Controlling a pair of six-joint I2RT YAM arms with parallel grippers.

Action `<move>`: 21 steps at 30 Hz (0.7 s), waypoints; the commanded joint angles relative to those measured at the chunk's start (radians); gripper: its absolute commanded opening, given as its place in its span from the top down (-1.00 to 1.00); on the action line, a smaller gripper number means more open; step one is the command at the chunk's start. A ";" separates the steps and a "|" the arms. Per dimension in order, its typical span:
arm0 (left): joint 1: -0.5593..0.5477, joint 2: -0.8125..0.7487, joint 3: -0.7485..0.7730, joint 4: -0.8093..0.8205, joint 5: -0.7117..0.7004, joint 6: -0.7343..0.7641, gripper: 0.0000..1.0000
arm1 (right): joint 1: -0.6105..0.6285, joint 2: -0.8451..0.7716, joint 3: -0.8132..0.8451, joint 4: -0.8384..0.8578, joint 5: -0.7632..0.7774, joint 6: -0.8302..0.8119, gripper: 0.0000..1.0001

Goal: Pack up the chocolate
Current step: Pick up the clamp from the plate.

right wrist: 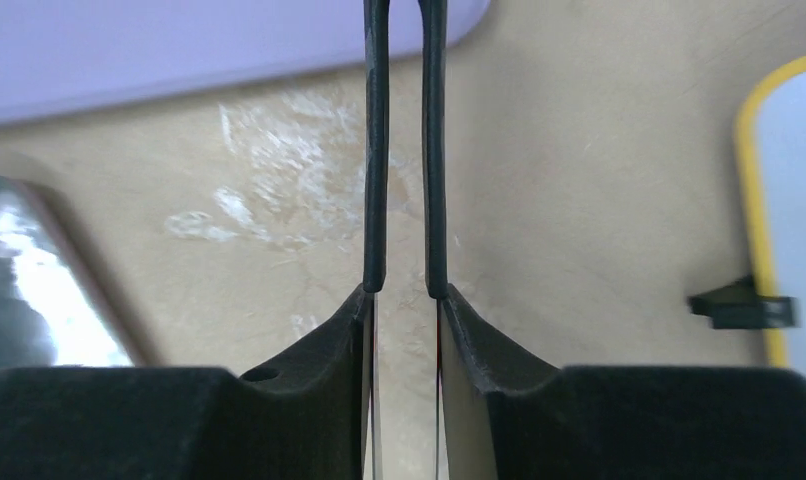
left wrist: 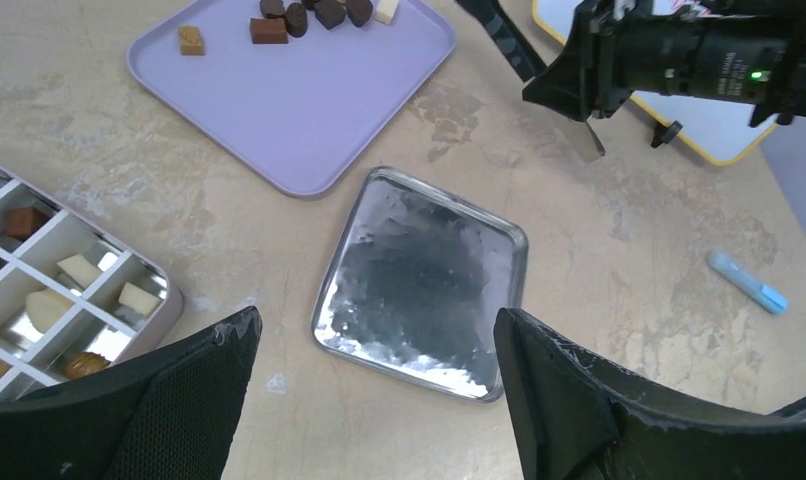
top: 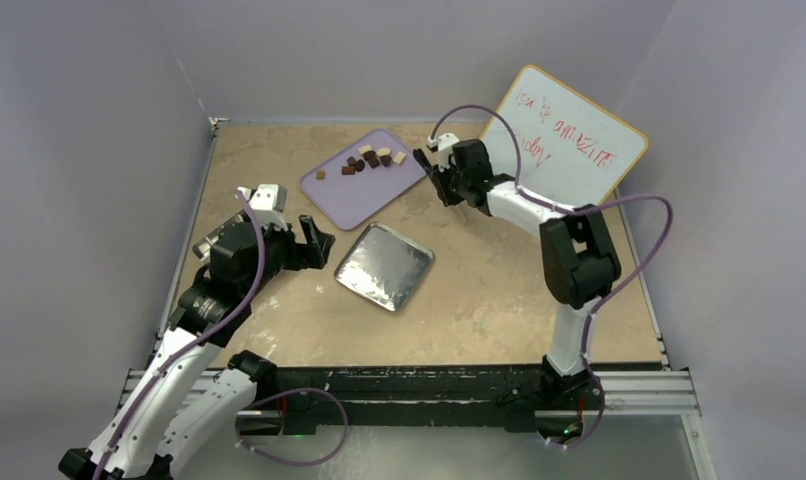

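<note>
1. Where both arms reach over it, the table carries everything; a whiteboard sits at its far right.
2. Lilac tray, far centre: holds the loose chocolate on its far half.
3. Foil square: bare, just on the near side of the tray.
4. Compartment box, under the left arm: several cells hold cream, dark and caramel pieces.
5. Left gripper: jaws wide apart, empty, beside the foil's left edge and clear of the tray.
6. Right gripper: jaws drawn almost together with a thin slit between them, clamping black-tipped tongs. It is the arm nearer the chocolate. Its fingers point at the tray's right corner, and the pieces lie beyond, to its left.
7. Chocolate: tiny lumps, dark brown, caramel and cream-white, in a loose row along the tray's length. Single pieces are too small to show a long axis.
</note>
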 commanded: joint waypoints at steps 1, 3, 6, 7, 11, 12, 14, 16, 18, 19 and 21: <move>0.006 0.059 0.074 0.076 0.041 -0.107 -0.69 | 0.014 -0.157 -0.020 0.008 -0.052 0.053 0.42; 0.006 0.100 0.079 0.089 0.081 -0.146 -0.68 | 0.027 -0.189 -0.032 -0.010 -0.076 0.080 0.42; 0.006 0.142 0.071 0.140 0.125 -0.196 -0.68 | 0.054 -0.231 -0.036 -0.072 -0.114 0.113 0.42; 0.006 0.153 0.077 0.156 0.126 -0.207 -0.68 | 0.067 -0.243 -0.033 -0.093 -0.121 0.147 0.42; 0.007 0.226 0.153 0.185 0.107 -0.237 -0.70 | 0.133 -0.313 -0.055 -0.095 -0.155 0.211 0.41; 0.006 0.256 0.182 0.185 0.111 -0.240 -0.70 | 0.161 -0.328 -0.062 -0.086 -0.156 0.218 0.41; 0.006 0.317 0.227 0.193 0.131 -0.241 -0.70 | 0.217 -0.352 -0.069 -0.069 -0.155 0.235 0.41; 0.008 0.368 0.266 0.201 0.123 -0.229 -0.71 | 0.263 -0.370 -0.072 -0.053 -0.161 0.258 0.41; 0.011 0.410 0.319 0.194 0.084 -0.198 -0.72 | 0.299 -0.387 -0.073 -0.037 -0.181 0.282 0.42; 0.015 0.430 0.343 0.192 0.069 -0.185 -0.73 | 0.312 -0.395 -0.075 -0.029 -0.187 0.286 0.42; 0.027 0.462 0.379 0.185 0.064 -0.173 -0.73 | 0.343 -0.411 -0.072 -0.028 -0.185 0.288 0.42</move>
